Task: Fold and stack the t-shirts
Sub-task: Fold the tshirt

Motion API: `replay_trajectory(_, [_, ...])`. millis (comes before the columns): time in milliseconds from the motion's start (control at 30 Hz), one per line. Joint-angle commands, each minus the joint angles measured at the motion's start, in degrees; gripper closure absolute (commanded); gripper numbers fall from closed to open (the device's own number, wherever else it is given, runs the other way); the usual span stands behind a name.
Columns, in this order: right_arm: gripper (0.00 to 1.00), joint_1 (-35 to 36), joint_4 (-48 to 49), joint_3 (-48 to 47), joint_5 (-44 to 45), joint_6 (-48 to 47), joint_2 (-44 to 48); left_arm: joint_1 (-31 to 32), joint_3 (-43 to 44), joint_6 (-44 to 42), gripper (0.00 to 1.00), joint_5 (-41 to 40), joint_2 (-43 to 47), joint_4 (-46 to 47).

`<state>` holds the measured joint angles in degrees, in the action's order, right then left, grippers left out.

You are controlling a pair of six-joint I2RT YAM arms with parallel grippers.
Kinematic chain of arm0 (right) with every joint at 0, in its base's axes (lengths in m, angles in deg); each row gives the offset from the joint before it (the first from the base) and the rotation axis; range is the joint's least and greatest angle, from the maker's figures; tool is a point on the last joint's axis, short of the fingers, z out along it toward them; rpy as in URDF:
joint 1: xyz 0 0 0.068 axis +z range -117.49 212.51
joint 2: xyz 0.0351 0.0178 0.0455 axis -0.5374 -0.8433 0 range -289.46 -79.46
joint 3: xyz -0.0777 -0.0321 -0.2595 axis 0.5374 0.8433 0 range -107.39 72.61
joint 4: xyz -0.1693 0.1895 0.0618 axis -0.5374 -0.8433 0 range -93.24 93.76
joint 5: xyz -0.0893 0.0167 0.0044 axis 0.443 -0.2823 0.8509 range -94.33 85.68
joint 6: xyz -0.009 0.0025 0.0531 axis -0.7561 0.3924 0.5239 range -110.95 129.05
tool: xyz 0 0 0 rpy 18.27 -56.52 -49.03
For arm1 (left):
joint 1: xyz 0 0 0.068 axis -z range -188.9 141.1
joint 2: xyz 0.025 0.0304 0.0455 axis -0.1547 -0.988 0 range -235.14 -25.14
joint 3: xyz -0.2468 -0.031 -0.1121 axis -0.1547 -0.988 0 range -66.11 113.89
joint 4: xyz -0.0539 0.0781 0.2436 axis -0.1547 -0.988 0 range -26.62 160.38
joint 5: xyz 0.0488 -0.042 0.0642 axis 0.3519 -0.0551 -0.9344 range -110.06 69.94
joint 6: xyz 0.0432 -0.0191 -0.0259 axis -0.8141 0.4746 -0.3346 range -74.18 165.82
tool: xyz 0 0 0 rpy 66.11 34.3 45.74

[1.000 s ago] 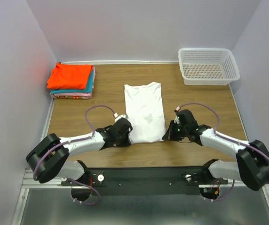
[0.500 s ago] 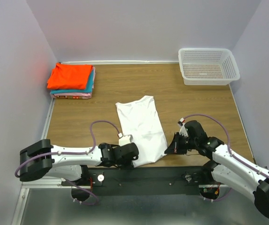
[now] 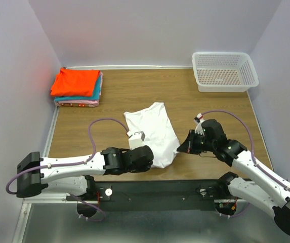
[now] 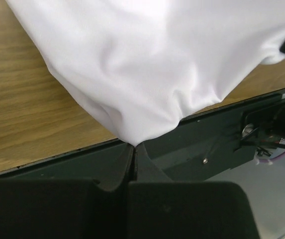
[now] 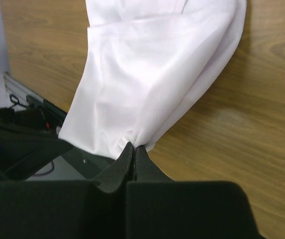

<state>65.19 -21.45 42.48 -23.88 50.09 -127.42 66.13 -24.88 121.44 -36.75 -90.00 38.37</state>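
Clearly limp and light, the white t-shirt (image 3: 151,132) lies folded lengthwise by the near edge of the table (image 3: 210,109), its lower end raised and sagging between two pinches. The left gripper (image 4: 134,147) has its fingers pressed together on one bottom corner, and the right gripper (image 5: 134,148) likewise on the other. Corners look like the sensible hold, since thin cloth would probably bunch elsewhere. Open wood lies ahead. The folded stack (image 3: 77,87) sits far left and the basket (image 3: 224,71) far right, both well apart.

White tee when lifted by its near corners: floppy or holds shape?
Likely floppy: the white t-shirt sags and puckers at both pinched corners. Probably light, since small pinches carry it. Its far end rests on the table, so it may drag.
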Motion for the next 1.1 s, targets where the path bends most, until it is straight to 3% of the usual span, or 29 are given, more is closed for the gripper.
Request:
replay_trajectory(0, [1.0,0.36,-0.36,-4.58,8.19,-0.96,-1.6,-1.02,3.76,-0.91,1.0,-8.79,1.75,-5.25])
replay_trajectory(267, [0.99,0.36,0.42,-13.01,18.31,-0.96,-4.33,-12.69,5.78,-11.7,1.0,-7.05,5.18,-1.3])
replay_trajectory(433, [0.99,0.27,2.36,-19.25,18.76,-3.77,-10.02,-18.58,8.5,-17.85,1.0,-7.66,6.15,0.46])
replay_trajectory(1067, [0.99,0.01,3.94,-39.73,22.89,-10.1,-34.38,-37.22,16.86,-30.26,1.0,-1.08,-4.04,4.67])
